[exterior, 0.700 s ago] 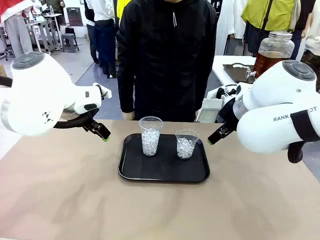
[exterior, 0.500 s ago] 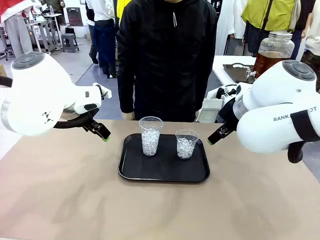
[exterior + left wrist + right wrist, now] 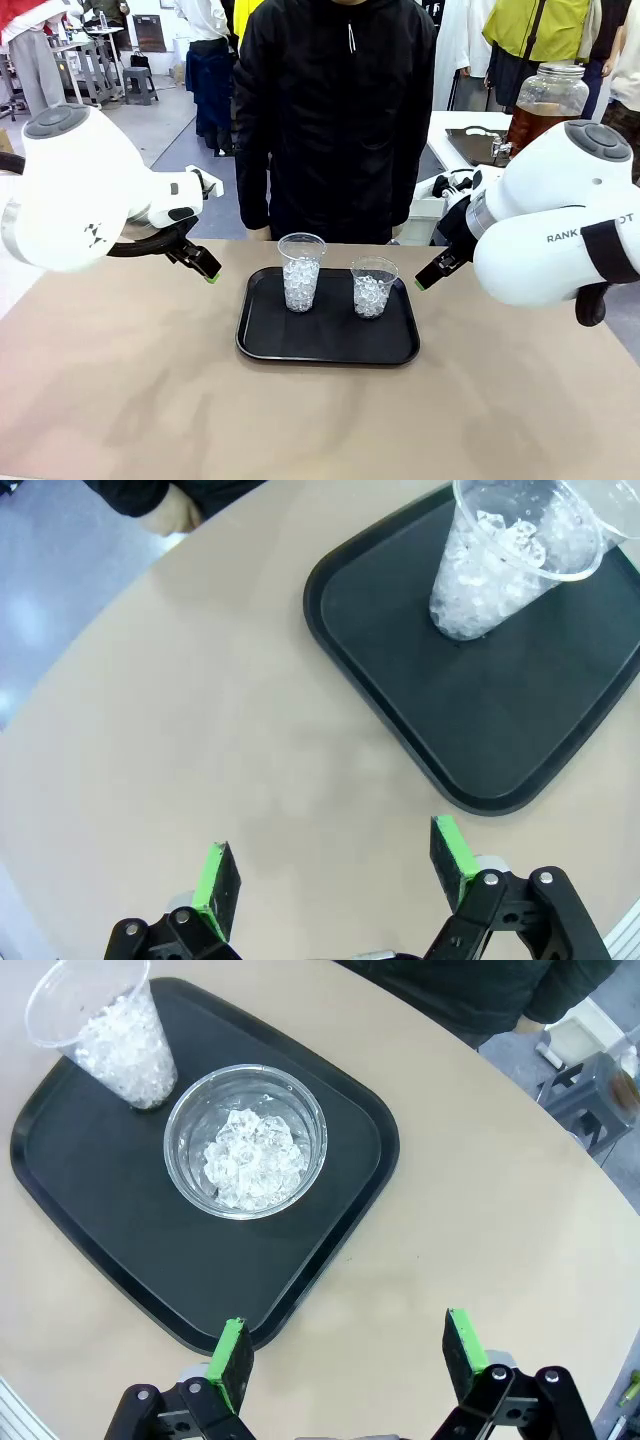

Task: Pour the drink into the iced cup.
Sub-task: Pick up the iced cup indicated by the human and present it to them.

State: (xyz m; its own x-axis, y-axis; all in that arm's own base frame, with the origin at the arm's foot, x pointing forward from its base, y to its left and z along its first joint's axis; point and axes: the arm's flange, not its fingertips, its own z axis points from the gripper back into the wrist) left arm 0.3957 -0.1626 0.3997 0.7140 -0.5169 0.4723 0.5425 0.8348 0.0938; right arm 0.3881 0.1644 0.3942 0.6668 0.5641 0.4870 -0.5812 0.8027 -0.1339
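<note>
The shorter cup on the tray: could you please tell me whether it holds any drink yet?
Ice only. The shorter cup stands upright on the black tray, holding clear cubes, no amber liquid.

left cup (image 3: 301,272) beside right cup (image 3: 373,288), both on tray (image 3: 330,342) (person (image 3: 335,120) behind)

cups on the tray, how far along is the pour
Done: two cups of ice, a taller cup and a shorter cup, stand on the black tray. In hand: nothing; the left gripper and right gripper are open, off either side of the tray. Left: the whole pour; both cups show ice and no brown drink.
</note>
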